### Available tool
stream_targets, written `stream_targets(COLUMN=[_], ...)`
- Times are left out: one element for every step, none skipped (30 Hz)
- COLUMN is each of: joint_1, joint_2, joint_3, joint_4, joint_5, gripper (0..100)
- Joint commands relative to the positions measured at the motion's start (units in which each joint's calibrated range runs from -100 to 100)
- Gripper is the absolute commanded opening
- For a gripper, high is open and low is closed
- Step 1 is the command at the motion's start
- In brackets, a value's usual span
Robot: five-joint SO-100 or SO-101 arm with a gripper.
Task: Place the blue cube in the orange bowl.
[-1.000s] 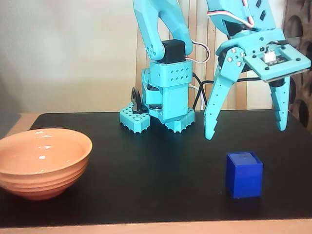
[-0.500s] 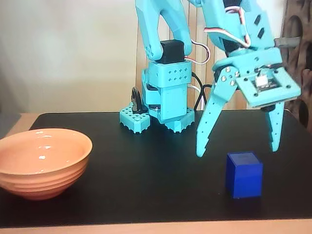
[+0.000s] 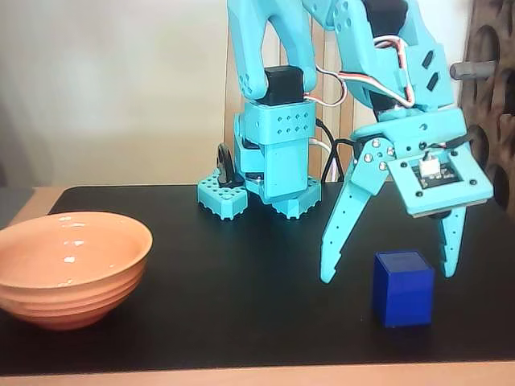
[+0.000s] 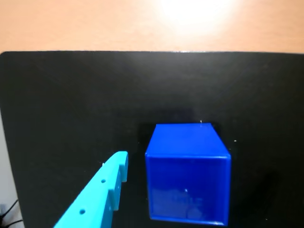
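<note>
The blue cube [image 3: 402, 288] stands on the black mat at the right in the fixed view. In the wrist view the cube [image 4: 187, 175] fills the lower middle. My turquoise gripper [image 3: 387, 275] hangs open just above the mat, its two fingers spread wide to either side of the cube and slightly behind it, not touching it. In the wrist view only one fingertip [image 4: 118, 166] shows, left of the cube with a small gap between them. The orange bowl [image 3: 72, 293] sits empty at the far left of the mat in the fixed view; it is out of the wrist view.
The black mat [image 3: 209, 273] lies on a wooden table [image 4: 95, 23]. The arm's base [image 3: 265, 173] stands at the back middle with cables beside it. A dark latticed object [image 3: 492, 96] stands at the back right.
</note>
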State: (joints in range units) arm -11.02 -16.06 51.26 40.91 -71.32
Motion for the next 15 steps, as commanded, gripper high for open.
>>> stream_targets(joint_1=[-1.02, -1.12, -1.12, -1.12, -1.12, -1.12, -1.12, -1.12, -1.12, -1.12, -1.12, -1.12, -1.12, -1.52, -1.72], joint_2=[-0.35, -0.43, -0.52, -1.03, -1.54, -2.31, -3.07, -3.84, -5.46, -6.06, -6.31, -6.48, -6.48, -5.80, -5.37], joint_3=[2.00, 2.64, 3.09, 3.55, 4.00, 4.54, 5.09, 5.81, 7.63, 8.36, 8.81, 8.90, 8.72, 8.26, 8.26], joint_4=[-1.71, -1.71, -1.80, -1.80, -1.71, -1.71, -1.71, -1.62, -1.62, -1.62, -1.62, -1.62, -1.71, -1.97, -2.84], joint_5=[-0.70, -0.76, -0.76, -0.76, -0.76, -0.76, -0.70, -0.70, -0.70, -0.70, -0.70, -0.70, -0.70, -0.70, -0.70], gripper=[41, 41, 41, 41, 41, 41, 41, 41, 41, 41, 41, 41, 41, 41, 41])
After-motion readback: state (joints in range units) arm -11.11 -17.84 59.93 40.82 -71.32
